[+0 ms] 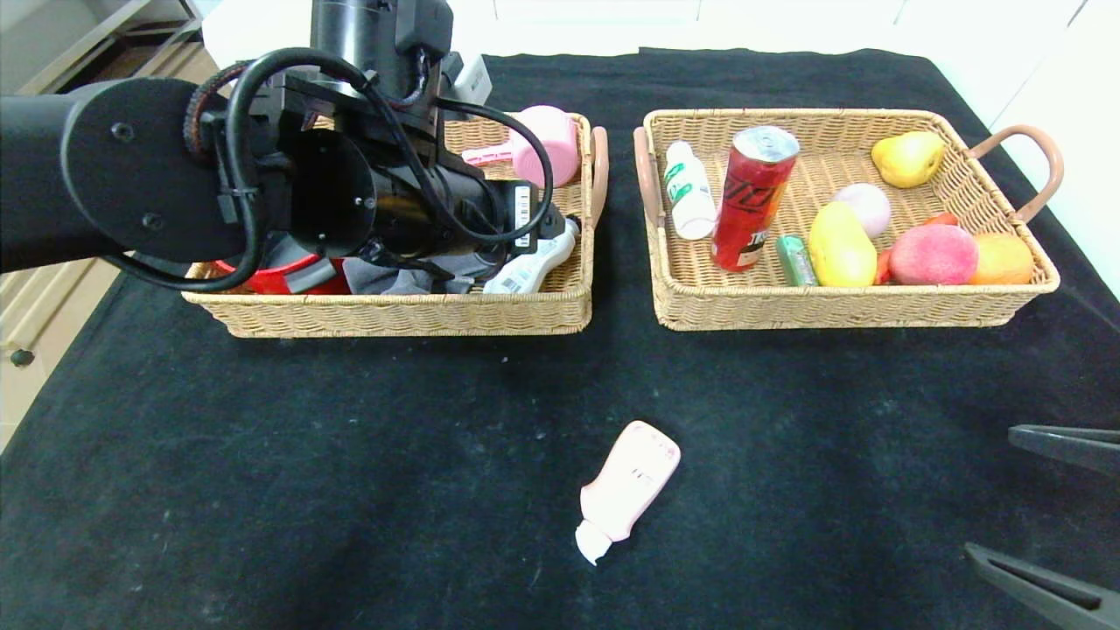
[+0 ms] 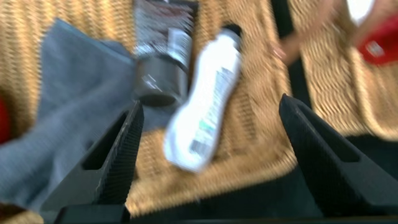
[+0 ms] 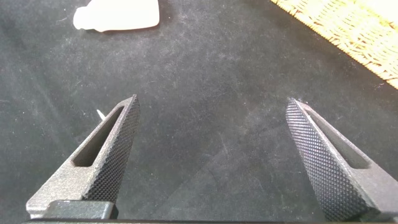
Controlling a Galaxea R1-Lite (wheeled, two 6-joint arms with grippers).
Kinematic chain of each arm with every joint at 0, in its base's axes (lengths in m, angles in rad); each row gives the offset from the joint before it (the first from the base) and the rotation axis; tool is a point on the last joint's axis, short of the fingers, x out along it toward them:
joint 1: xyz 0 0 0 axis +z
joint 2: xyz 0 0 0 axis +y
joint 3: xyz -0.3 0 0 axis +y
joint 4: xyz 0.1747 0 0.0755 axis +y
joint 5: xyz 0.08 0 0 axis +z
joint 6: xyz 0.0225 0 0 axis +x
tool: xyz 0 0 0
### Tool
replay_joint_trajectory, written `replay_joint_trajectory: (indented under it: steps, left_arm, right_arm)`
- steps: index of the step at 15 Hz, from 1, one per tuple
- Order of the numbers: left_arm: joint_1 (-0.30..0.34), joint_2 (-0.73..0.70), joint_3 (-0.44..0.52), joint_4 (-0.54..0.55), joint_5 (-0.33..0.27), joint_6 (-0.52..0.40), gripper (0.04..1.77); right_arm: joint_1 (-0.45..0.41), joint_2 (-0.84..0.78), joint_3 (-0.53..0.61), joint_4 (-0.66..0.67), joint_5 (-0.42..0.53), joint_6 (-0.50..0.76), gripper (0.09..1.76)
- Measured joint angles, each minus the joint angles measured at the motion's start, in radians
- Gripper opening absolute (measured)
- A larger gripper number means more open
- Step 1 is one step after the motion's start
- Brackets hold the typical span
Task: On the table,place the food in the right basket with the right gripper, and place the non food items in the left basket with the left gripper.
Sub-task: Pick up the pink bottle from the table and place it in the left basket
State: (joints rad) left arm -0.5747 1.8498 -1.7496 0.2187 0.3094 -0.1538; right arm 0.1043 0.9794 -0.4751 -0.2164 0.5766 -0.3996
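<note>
Pink tube (image 1: pixel 632 483) on table (image 1: pixel 350 472), R tool (image 3: pixel 211 155) apart, L tool (image 2: pixel 208 155) apart over L basket (image 1: pixel 402 311) w/ white bottle (image 2: pixel 205 102), dark tube (image 2: pixel 163 50)

It looked like a staged test room, not a lived-in home. A wide surface (image 1: pixel 367 420) was draped in black cloth, with two wicker baskets, one on the left (image 1: pixel 394 311) and one on the right (image 1: pixel 840 306), set side by side. Pale walls stood behind and to the right, and on the left a light wooden rack (image 1: pixel 35 297) with small dark wheels stood on the floor past the surface's edge.
</note>
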Motion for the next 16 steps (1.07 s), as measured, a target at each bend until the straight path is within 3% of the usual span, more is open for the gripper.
replay_joint_trajectory:
  steps: [6,12,16]
  left_arm:
    - [-0.157,-0.103,0.248,-0.046,0.028,0.004,1.66]
    - [-0.264,-0.110,0.350,-0.046,0.035,0.028,1.69]
    - [-0.306,-0.077,0.365,-0.045,0.036,0.036,1.70]
  right_arm:
    - [0.004,-0.009,0.001,-0.001,0.000,0.000,1.71]
    - [0.006,-0.027,0.000,0.000,0.000,0.002,1.71]
    - [0.001,-0.040,-0.002,0.000,0.000,0.002,1.71]
